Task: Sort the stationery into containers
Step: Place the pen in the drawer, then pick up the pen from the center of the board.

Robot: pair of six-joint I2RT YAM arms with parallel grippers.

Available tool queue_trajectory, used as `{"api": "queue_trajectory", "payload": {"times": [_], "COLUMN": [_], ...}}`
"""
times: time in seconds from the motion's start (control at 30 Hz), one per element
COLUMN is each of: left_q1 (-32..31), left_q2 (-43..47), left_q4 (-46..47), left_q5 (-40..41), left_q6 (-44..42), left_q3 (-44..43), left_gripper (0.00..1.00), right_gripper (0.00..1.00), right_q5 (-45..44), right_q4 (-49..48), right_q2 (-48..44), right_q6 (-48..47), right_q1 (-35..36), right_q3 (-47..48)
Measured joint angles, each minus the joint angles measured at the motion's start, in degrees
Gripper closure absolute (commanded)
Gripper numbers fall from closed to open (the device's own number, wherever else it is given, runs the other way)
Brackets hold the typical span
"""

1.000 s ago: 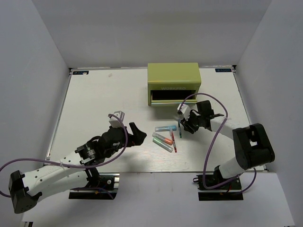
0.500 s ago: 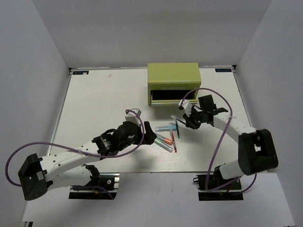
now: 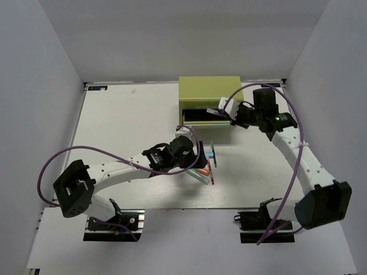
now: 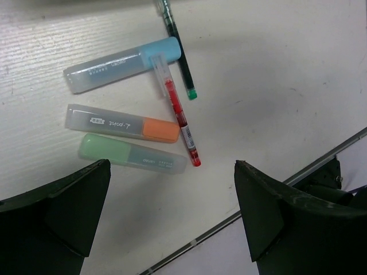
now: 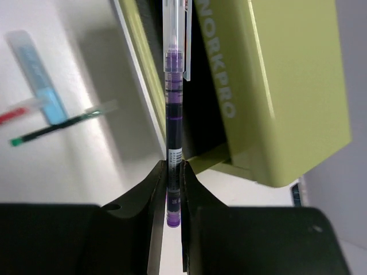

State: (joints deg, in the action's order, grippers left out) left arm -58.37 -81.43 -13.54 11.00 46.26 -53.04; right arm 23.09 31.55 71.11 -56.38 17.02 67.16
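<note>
The yellow-green chest (image 3: pixel 209 94) stands at the back of the table with its lower drawer (image 3: pixel 200 117) pulled open. My right gripper (image 3: pixel 232 113) is shut on a purple pen (image 5: pixel 174 109) and holds it over the open drawer, next to the chest front (image 5: pixel 275 86). My left gripper (image 3: pixel 200 157) is open and empty above the pile. In the left wrist view I see a light blue highlighter (image 4: pixel 120 64), an orange one (image 4: pixel 123 123), a green one (image 4: pixel 129 156), a red pen (image 4: pixel 178 117) and a dark green pen (image 4: pixel 179 51) lying on the table between the fingers (image 4: pixel 69 200).
The table's front edge with its metal rail (image 4: pixel 241 215) runs just beyond the pens. White walls enclose the table (image 3: pixel 126 126) on three sides. Purple cables loop off both arms.
My left arm has swung right and now hovers over the pens. My right gripper has carried the purple pen from beside the pile up to the chest's open drawer.
</note>
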Motion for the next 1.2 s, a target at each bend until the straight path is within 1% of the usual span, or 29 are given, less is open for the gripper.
{"api": "queue_trajectory", "payload": {"times": [0.17, 0.27, 0.4, 0.43, 0.53, 0.63, 0.73, 0.77, 0.83, 0.87, 0.93, 1.0, 1.07, 1.13, 1.2], "left_q1": [-0.04, -0.07, -0.07, -0.07, -0.07, -0.07, -0.07, -0.07, -0.17, -0.35, -0.92, -1.73, -2.69, -3.63, -4.26], "left_q2": [-0.87, -0.87, -0.79, -0.74, -0.7, -0.79, -1.49, -2.05, -3.93, -5.31, -8.76, -12.37, -16.59, -20.98, -25.07], "left_q4": [-0.42, -0.63, -0.94, -1.01, -1.03, -1.03, -1.09, -1.22, -1.64, -2.14, -3.02, -4.11, -6.1, -9.05, -11.85], "left_q5": [-0.57, -0.57, -0.57, -0.57, -0.57, -0.61, -0.96, -1.09, -1.29, -1.46, -1.64, -1.9, -1.88, -1.6, -0.92], "left_q6": [1.49, 2.38, 3.37, 3.56, 4.0, 4.31, 4.7, 4.87, 5.29, 5.55, 6.23, 6.97, 7.61, 8.5, 9.62], "left_q3": [0.0, 0.02, 0.07, 0.07, 0.07, 0.04, -0.09, -0.35, -1.42, -2.51, -5.25, -8.02, -11.61, -15.91, -20.46], "left_gripper": [0.01, 0.01, 0.01, 0.01, 0.01, 0.01, 0.01, 0.01, 0.07, 0.1, 0.2, 0.25, 0.33, 0.39, 0.39], "right_gripper": [0.87, 0.82, 0.64, 0.55, 0.47, 0.47, 0.53, 0.67, 0.83, 0.99, 1.0, 1.0, 1.0, 0.94, 0.9], "right_q5": [-3.1, -4.57, -6.29, -6.69, -7.56, -8.0, -7.96, -7.85, -6.95, -6.43, -4.94, -3.41, -2.1, -1.68, -2.03], "right_q4": [-0.17, -0.2, -0.22, -0.37, -1.31, -1.99, -2.12, -2.1, -1.95, -1.7, -1.46, -1.33, -1.92, -3.37, -4.55], "right_q2": [9.42, 14.4, 18.82, 19.47, 20.68, 20.98, 20.98, 20.98, 20.74, 20.37, 18.56, 15.15, 10.51, 6.01, 0.68], "right_q6": [-7.98, -11.69, -14.23, -14.4, -14.38, -13.97, -12.72, -11.89, -9.2, -6.82, -1.79, 3.69, 8.72, 13.86, 18.38], "right_q1": [0.0, 0.0, 0.28, 0.33, 0.37, 0.44, 0.52, 0.52, 0.42, 0.35, 0.04, -0.61, -1.33, -1.92, -2.86], "right_q3": [6.08, 8.28, 9.99, 10.23, 10.45, 10.56, 11.23, 11.69, 12.76, 13.29, 13.68, 13.27, 11.61, 8.57, 4.33]}}
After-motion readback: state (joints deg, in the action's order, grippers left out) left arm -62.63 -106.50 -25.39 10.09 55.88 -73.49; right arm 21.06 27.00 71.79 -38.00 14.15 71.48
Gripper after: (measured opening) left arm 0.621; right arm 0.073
